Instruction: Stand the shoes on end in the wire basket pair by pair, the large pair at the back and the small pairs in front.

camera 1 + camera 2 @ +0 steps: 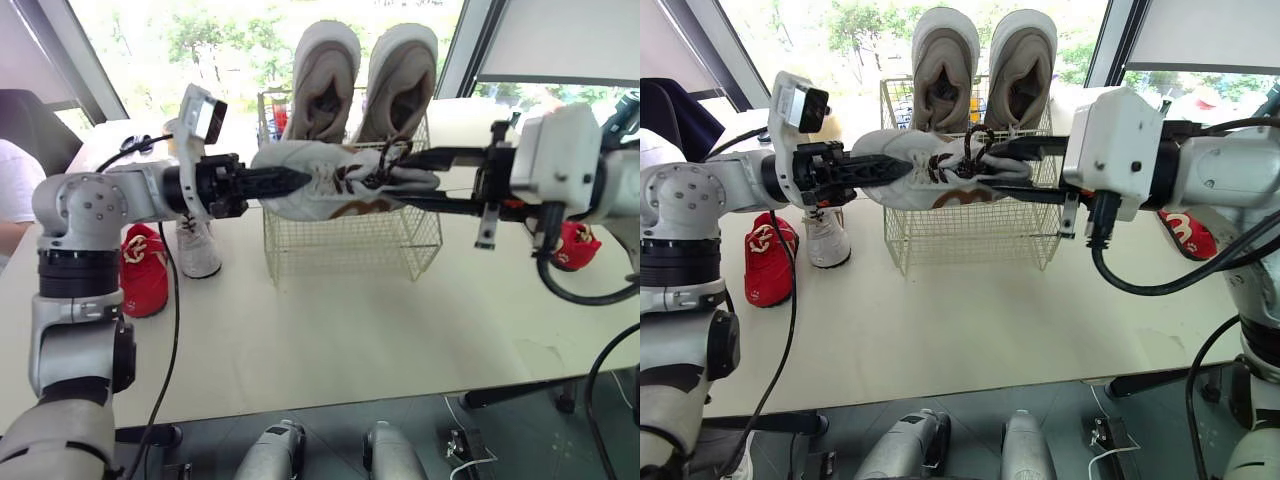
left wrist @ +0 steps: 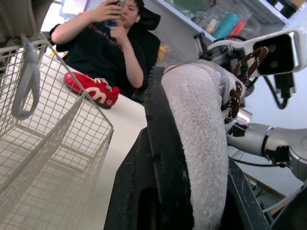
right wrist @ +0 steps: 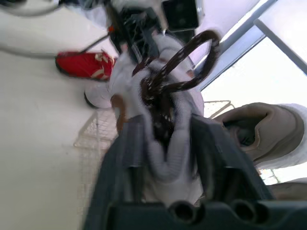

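Observation:
A white shoe with brown laces [image 1: 335, 185] hangs level in the air over the front of the wire basket [image 1: 350, 245]. My left gripper [image 1: 288, 182] is shut on its toe end. From the other side my right gripper [image 1: 418, 172] is shut on its heel collar, and in the right wrist view the brown laces [image 3: 180, 72] loop up between its fingers. The large beige pair [image 1: 362, 80] stands on end at the back of the basket. A second white shoe [image 1: 197, 245] stands on the table left of the basket, beside a red shoe [image 1: 143, 268].
Another red shoe [image 1: 578, 246] lies on the table's right side behind my right arm. A person in black [image 2: 115, 45] sits past that end of the table holding a phone. Another person's white sleeve [image 1: 12, 190] shows at the far left. Open tabletop [image 1: 340, 340] lies in front of the basket.

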Motion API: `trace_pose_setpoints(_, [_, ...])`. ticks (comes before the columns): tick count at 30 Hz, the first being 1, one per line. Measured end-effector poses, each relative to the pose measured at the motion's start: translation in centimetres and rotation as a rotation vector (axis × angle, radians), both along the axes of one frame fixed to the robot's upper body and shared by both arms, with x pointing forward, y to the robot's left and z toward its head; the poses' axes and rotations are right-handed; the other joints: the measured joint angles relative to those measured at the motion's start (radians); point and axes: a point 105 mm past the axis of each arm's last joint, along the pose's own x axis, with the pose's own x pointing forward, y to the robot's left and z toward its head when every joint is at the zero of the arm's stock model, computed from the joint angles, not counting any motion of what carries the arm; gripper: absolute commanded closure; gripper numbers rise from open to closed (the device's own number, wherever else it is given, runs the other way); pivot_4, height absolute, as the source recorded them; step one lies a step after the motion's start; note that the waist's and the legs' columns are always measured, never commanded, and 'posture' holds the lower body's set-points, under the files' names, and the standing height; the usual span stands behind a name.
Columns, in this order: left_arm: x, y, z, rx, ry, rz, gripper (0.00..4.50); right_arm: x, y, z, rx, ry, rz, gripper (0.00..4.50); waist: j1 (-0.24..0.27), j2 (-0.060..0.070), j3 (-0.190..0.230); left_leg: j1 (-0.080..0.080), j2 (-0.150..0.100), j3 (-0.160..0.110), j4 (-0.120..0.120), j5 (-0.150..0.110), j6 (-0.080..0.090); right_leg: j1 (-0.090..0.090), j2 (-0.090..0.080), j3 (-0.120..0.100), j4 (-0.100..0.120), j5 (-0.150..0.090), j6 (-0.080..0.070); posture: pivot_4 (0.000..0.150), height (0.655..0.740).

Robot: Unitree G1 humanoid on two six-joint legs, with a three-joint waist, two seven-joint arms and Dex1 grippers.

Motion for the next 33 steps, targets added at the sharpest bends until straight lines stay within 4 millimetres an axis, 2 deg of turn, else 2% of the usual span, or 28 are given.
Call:
trace_pose_setpoints(3, [0.2, -0.1, 0.0, -0.056, 0.031, 0.021, 4.24, 0.3, -2.0, 1.3, 0.219, 0.149, -0.036, 0.24, 0.001, -0.001, 0.0, 0.0, 0.0, -0.001, 0.0, 0.0, 0.0, 0.001, 0.0, 0.0, -0.001, 0.0, 0.0, 0.15, 0.74])
trace_pose_setpoints(4, [0.3, 0.0, -0.1, -0.073, 0.042, 0.035, 4.24, 0.4, -2.8, 1.4, 0.291, 0.195, -0.055, 0.04, 0.001, -0.001, -0.001, 0.0, 0.0, -0.001, 0.0, 0.0, 0.0, 0.001, 0.0, 0.0, -0.001, 0.0, 0.0, 0.15, 0.74])
trace_pose_setpoints(7, [0.5, 0.1, -0.2, -0.113, 0.07, 0.061, 4.24, 1.3, -4.7, -0.3, 0.463, 0.361, -0.1, 0.04, 0.0, -0.002, -0.001, 0.0, 0.0, -0.001, 0.0, 0.0, 0.0, 0.001, 0.0, 0.0, 0.0, 0.0, 0.0, 0.15, 0.74])
trace_pose_setpoints(11, [0.1, -0.3, 0.3, -0.165, 0.067, 0.062, 4.24, 2.1, -5.4, -3.4, 0.659, 0.544, -0.127, 0.04, -0.001, -0.002, -0.001, 0.0, 0.0, 0.0, 0.0, 0.0, 0.0, 0.0, 0.0, 0.0, 0.001, 0.0, 0.0, 0.15, 0.74])
trace_pose_setpoints(15, [0.0, -0.6, 0.9, -0.213, 0.064, 0.068, 4.24, 2.9, -4.6, -4.4, 0.843, 0.624, -0.091, 0.04, -0.004, -0.002, -0.001, 0.0, 0.0, 0.0, 0.0, 0.001, -0.001, -0.001, 0.0, 0.001, 0.002, 0.0, 0.0, 0.15, 0.74])
trace_pose_setpoints(18, [0.0, -1.1, 1.2, -0.248, 0.064, 0.068, 4.24, 3.3, -2.0, -5.1, 0.917, 0.707, -0.01, 0.04, -0.005, -0.001, -0.001, 0.0, 0.0, 0.0, 0.0, 0.001, -0.001, -0.001, 0.0, 0.001, 0.002, 0.0, 0.0, 0.15, 0.74])
trace_pose_setpoints(21, [0.1, -1.0, 1.6, -0.281, 0.055, 0.084, 4.24, 3.3, -0.4, -4.0, 0.925, 0.703, 0.053, 0.04, -0.003, -0.001, -0.001, 0.0, 0.0, 0.0, 0.0, 0.001, -0.001, -0.001, 0.0, 0.001, 0.002, 0.0, 0.0, 0.15, 0.74])
trace_pose_setpoints(23, [0.1, -0.7, 2.0, -0.306, 0.044, 0.095, 4.24, 3.2, 0.0, -3.1, 0.93, 0.68, 0.078, 0.04, -0.001, -0.001, -0.001, 0.0, 0.0, 0.0, 0.0, 0.001, -0.001, -0.001, 0.0, 0.001, 0.002, 0.0, 0.0, 0.15, 0.74])
trace_pose_setpoints(33, [0.3, -1.2, 2.2, -0.373, 0.027, 0.126, 4.24, 3.2, 0.9, -1.8, 0.978, 0.657, 0.146, 0.04, -0.005, -0.002, -0.001, 0.0, 0.0, 0.0, 0.0, 0.001, -0.001, -0.001, 0.001, 0.001, 0.002, 0.0, 0.0, 0.15, 0.74])
